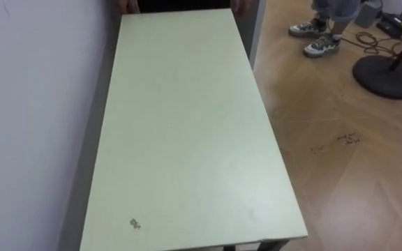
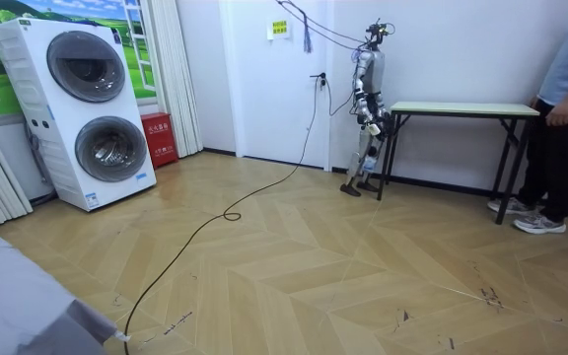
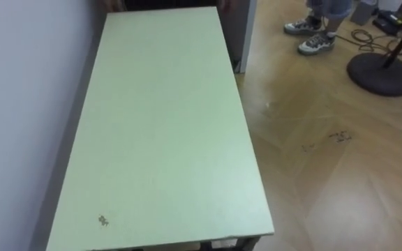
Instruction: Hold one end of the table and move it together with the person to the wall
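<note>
We are looking down at the near end of the pale green table (image 1: 187, 132), which is standing lengthwise along the white wall (image 1: 33, 104) on the left, its legs on the wooden floor (image 1: 340, 174). In the room view the robot is standing at one short end with its hands (image 2: 371, 116) down at the table's edge; we cannot tell whether the fingers are gripping. A person (image 2: 563, 118) is standing at the far end, a hand (image 1: 124, 6) resting at that edge. Another person's shoes (image 1: 314, 36) are showing far right, near a round stand base (image 1: 387, 75). We are judging both carriers in place with the table grounded: this fits either a lift about to start or a table just set down.
</note>
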